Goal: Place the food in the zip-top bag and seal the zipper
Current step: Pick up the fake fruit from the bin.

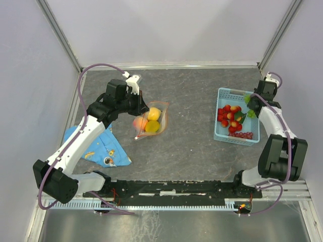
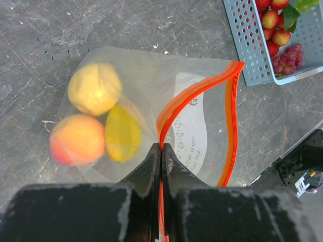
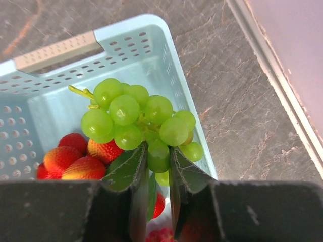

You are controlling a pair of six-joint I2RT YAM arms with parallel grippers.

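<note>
Green plastic grapes (image 3: 136, 118) are pinched low in their bunch by the right gripper (image 3: 159, 151), whose fingers are drawn in against them. A firm hold should be confirmed before the bunch is raised straight up from the light-blue perforated plastic basket (image 3: 55, 50), at three o'clock on the table, so the red toy strawberries (image 3: 75, 161) are not dragged. At nine o'clock the clear crinkly zip-top bag (image 2: 141, 70) is held agape by the left gripper (image 2: 161, 151), which is clamped on the orange-red zipper strip (image 2: 202, 85). Two yellow lemon pieces (image 2: 95, 88) and an orange-pink peach (image 2: 76, 139) are seen inside.
</note>
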